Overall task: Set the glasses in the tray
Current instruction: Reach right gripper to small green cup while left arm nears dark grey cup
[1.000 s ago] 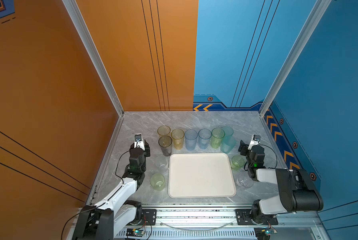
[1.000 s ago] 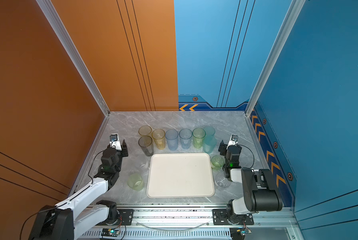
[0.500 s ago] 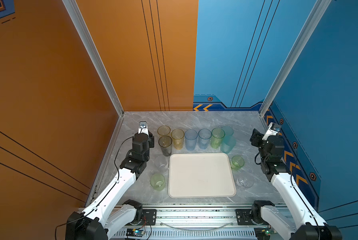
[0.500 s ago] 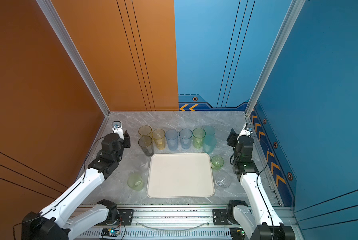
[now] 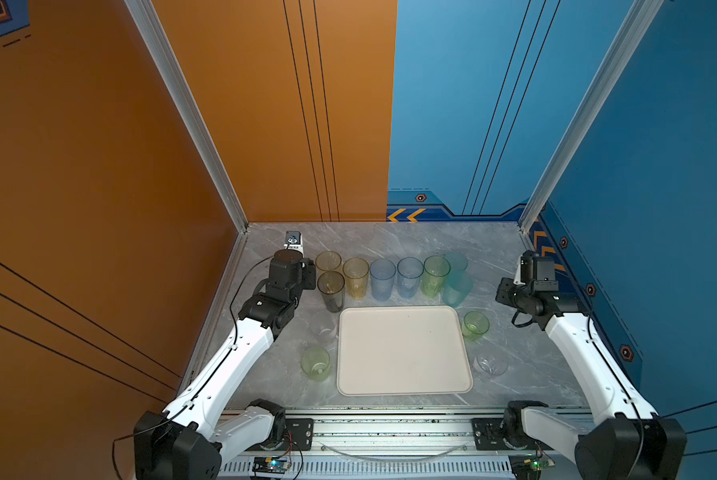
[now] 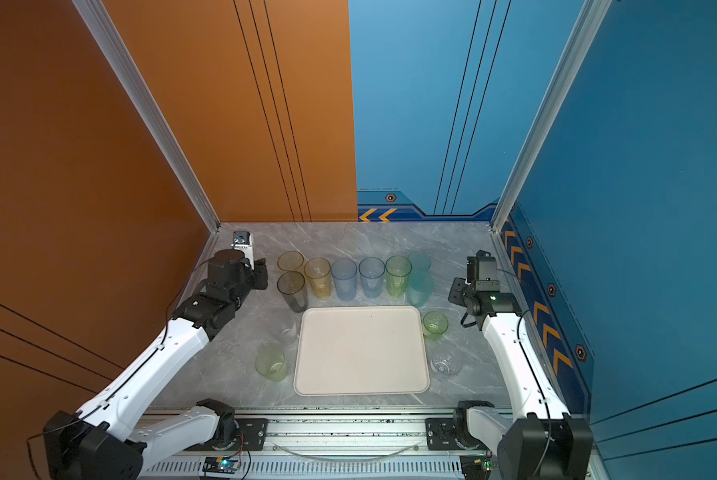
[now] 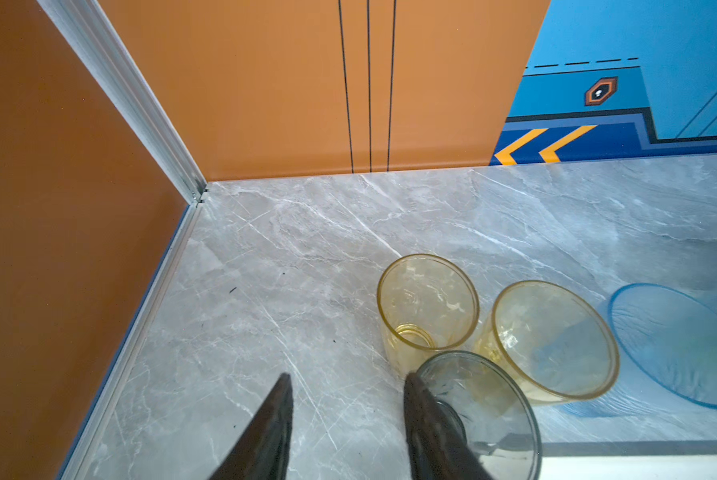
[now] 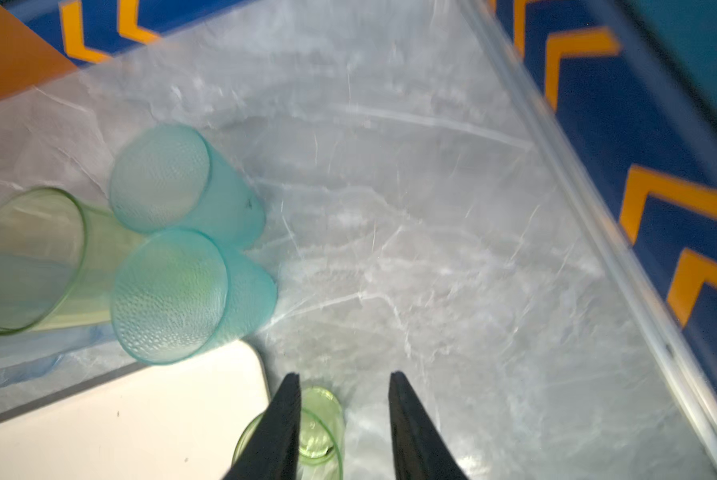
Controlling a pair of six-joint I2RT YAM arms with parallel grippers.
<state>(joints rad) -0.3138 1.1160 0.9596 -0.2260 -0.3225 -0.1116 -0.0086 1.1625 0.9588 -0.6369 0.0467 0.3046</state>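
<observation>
I hold my left fingers [image 7: 269, 432] spread beside the grey glass [image 7: 485, 415], right fingers [image 8: 278, 436] spread above the green glass [image 8: 323, 428], to grab

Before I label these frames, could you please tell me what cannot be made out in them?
- Right wrist view: motion blur; small green glass half behind a jaw, cut off by the edge.
- Left wrist view: grey glass cut off by the edge; whether a jaw touches it is unclear.
- Both top views: clear glasses too faint.
</observation>
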